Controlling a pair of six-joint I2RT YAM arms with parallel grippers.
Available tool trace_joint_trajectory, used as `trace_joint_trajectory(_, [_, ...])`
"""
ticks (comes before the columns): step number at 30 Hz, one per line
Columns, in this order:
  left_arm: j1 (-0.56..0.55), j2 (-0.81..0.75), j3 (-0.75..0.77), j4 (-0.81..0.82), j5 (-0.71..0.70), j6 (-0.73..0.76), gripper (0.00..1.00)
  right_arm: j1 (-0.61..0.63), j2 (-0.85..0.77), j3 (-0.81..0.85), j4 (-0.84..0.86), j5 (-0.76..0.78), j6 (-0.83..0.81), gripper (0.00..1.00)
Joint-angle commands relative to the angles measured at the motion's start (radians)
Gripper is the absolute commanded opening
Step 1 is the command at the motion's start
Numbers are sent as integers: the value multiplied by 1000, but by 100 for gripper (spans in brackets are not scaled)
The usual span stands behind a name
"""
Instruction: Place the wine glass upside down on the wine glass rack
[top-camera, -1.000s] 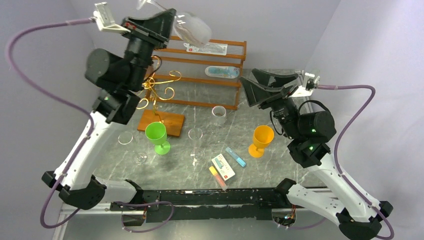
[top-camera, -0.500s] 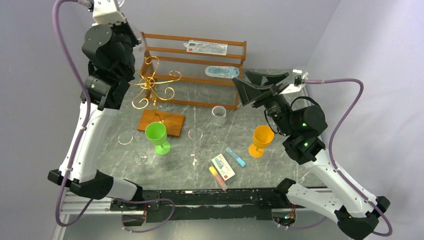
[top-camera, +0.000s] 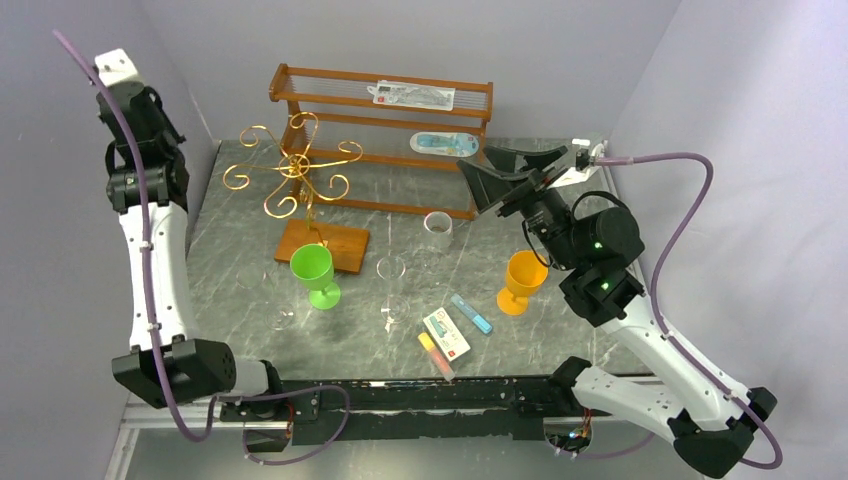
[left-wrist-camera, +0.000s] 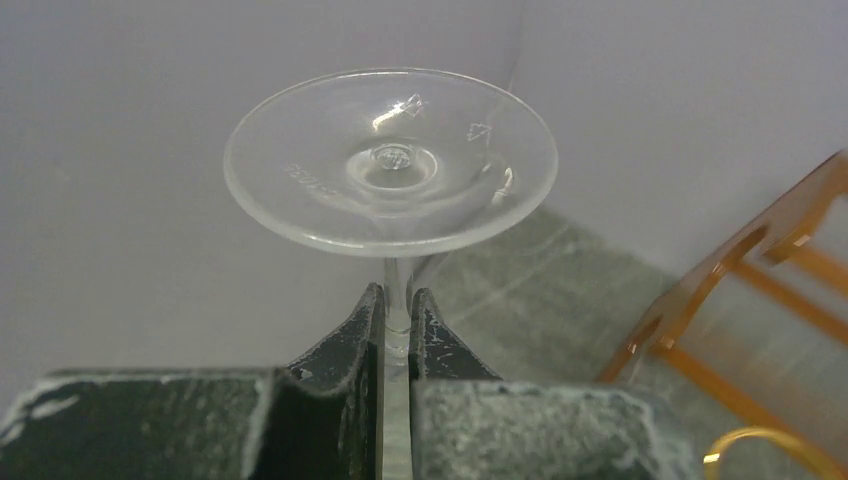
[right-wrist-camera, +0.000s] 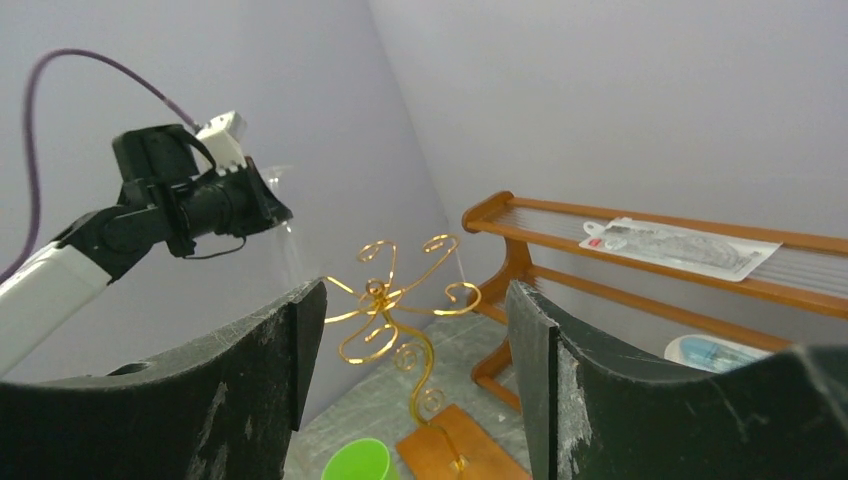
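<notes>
My left gripper is shut on the thin stem of the clear wine glass. The glass's round foot faces the wrist camera and its bowl is hidden. The right wrist view shows that gripper raised by the left wall, above and left of the wine glass rack. The rack is gold curled wire on a small wooden base, and nothing hangs on it. My right gripper is open and empty, held in the air right of the rack and pointing at it.
A two-tier wooden shelf with packets stands at the back. On the table are a green goblet, an orange goblet, clear glasses and small packets. Walls close in on the left and right.
My left arm has swung with the glass from above the shelf and rack to the far left wall. The right gripper has drifted slightly left and stays open.
</notes>
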Motion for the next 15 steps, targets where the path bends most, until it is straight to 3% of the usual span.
trace_joint_trajectory(1, [122,-68,-150,47,306,-87,5,-3,-21,-51,-1,-19,3,70])
trace_joint_trajectory(8, [228,-209,-487,346,556,-107,5,-3,-45,-105,13,-23,22,70])
trace_joint_trajectory(15, [251,-249,-662,578,844,-45,5,-3,-50,-133,29,-22,48,70])
